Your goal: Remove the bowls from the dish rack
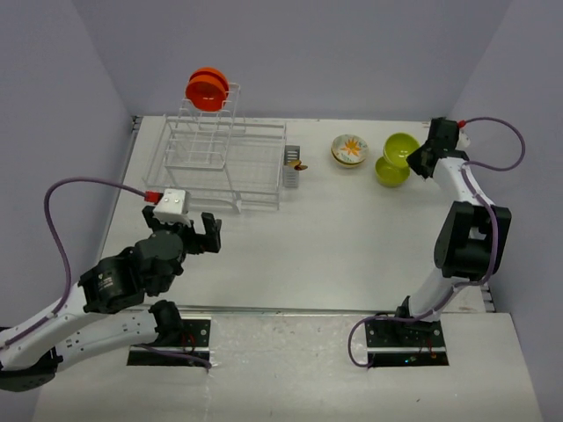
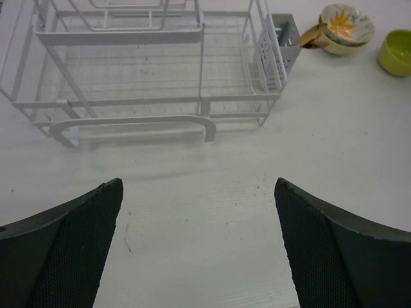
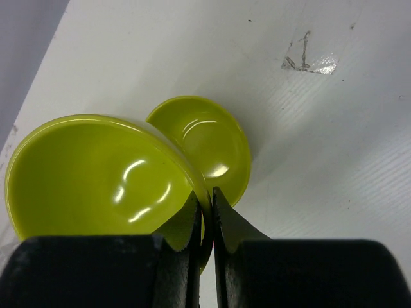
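Observation:
My right gripper [image 1: 420, 156] is shut on the rim of a lime-green bowl [image 3: 96, 173], holding it just above a second lime-green bowl [image 3: 209, 141] on the table at the far right [image 1: 391, 171]. A cream flower-pattern bowl [image 1: 349, 150] sits to their left. Orange-red bowls [image 1: 208, 89] stand upright on top of the white dish rack's [image 1: 224, 167] tower at the far left. My left gripper [image 1: 199, 232] is open and empty in front of the rack, seen in the left wrist view [image 2: 199, 212].
The grey cutlery caddy [image 1: 292, 167] hangs on the rack's right end with a brown utensil in it. A piece of tape [image 3: 308, 62] lies on the table near the green bowls. The table's right edge runs close to the right arm.

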